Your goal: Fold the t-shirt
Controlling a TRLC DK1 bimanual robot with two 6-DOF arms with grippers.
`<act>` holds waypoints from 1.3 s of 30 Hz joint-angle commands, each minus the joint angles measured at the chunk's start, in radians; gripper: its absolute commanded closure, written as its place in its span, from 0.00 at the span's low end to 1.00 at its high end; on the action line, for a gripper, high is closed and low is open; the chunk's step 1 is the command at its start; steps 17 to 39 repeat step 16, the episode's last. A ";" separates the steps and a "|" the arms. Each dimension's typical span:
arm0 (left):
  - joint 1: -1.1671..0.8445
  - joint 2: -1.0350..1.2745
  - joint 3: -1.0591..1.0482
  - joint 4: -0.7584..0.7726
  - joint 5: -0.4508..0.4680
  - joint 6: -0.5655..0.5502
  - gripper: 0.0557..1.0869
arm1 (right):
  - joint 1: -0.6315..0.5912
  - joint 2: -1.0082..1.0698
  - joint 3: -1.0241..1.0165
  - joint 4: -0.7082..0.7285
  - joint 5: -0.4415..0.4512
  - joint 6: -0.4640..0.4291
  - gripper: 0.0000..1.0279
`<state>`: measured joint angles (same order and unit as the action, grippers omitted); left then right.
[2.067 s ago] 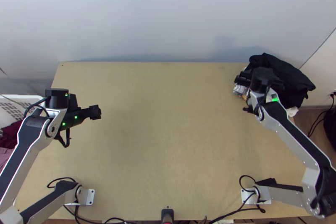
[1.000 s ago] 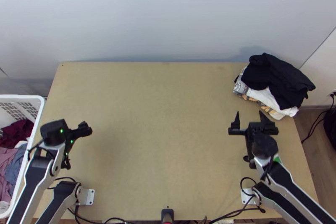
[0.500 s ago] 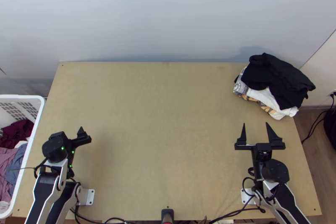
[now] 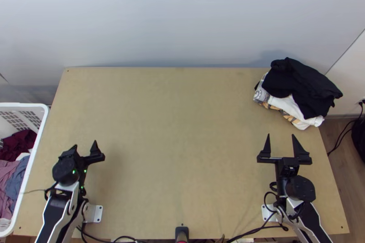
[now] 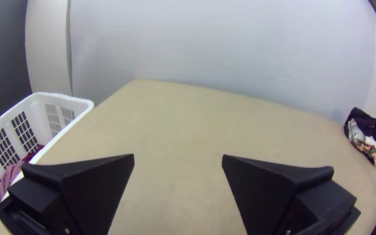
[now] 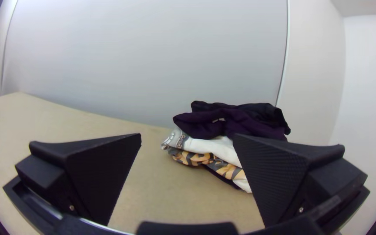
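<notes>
Now, top view: dark garment (image 4: 301,83), probably the t-shirt, is lying atop the clothes stack (image 4: 292,105), at the worktop's (image 4: 182,129) far-right corner.
Left wrist view: left gripper (image 5: 178,155) is resting spread, empty.
Right wrist view: right gripper (image 6: 187,134) is gaping, empty; careful parking should be sparing the stack.

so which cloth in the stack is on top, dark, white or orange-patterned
The dark cloth, loosely bunched; the white cloth and orange-patterned cloth show beneath.

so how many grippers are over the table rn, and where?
2. The left gripper is open near the white laundry basket; the right gripper is open on the near side of the clothes pile.
</notes>
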<state>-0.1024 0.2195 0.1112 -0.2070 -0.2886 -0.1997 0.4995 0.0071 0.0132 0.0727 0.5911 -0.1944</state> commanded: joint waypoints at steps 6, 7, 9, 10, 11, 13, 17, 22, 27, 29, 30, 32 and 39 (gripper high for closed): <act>-0.037 -0.220 -0.051 0.014 0.002 0.000 0.05 | -0.003 -0.007 -0.002 -0.001 0.001 0.006 0.04; -0.037 -0.215 -0.051 0.014 0.002 -0.001 0.05 | -0.003 -0.007 -0.002 -0.001 0.001 0.004 0.04; -0.037 -0.220 -0.051 0.014 0.002 -0.001 0.05 | -0.003 -0.007 -0.002 -0.001 -0.001 0.006 0.04; -0.037 -0.220 -0.051 0.014 0.002 -0.001 0.05 | -0.003 -0.007 -0.002 -0.001 0.001 0.004 0.04; -0.037 -0.220 -0.051 0.014 0.002 -0.001 0.05 | -0.003 -0.007 -0.002 -0.001 -0.001 0.004 0.04; -0.037 -0.220 -0.051 0.014 0.002 -0.001 0.05 | -0.003 -0.007 -0.002 -0.001 0.001 0.004 0.04; -0.036 -0.220 -0.051 0.014 0.002 -0.001 0.05 | -0.003 -0.007 -0.002 -0.001 0.001 0.004 0.04; -0.036 -0.220 -0.051 0.014 0.002 -0.001 0.05 | -0.003 -0.007 -0.002 -0.001 0.001 0.004 0.04; -0.036 -0.220 -0.051 0.014 0.002 -0.001 0.05 | -0.003 -0.007 -0.002 -0.001 0.001 0.004 0.04; -0.036 -0.220 -0.051 0.014 0.002 -0.001 0.05 | -0.003 -0.007 -0.002 -0.001 0.001 0.004 0.04; -0.036 -0.220 -0.051 0.014 0.002 -0.001 0.05 | -0.003 -0.007 -0.002 -0.001 0.001 0.004 0.04; -0.036 -0.220 -0.051 0.014 0.002 -0.001 0.05 | -0.003 -0.007 -0.002 -0.001 0.001 0.004 0.04; -0.036 -0.220 -0.051 0.014 0.002 -0.001 0.05 | -0.003 -0.007 -0.002 -0.001 0.001 0.004 0.04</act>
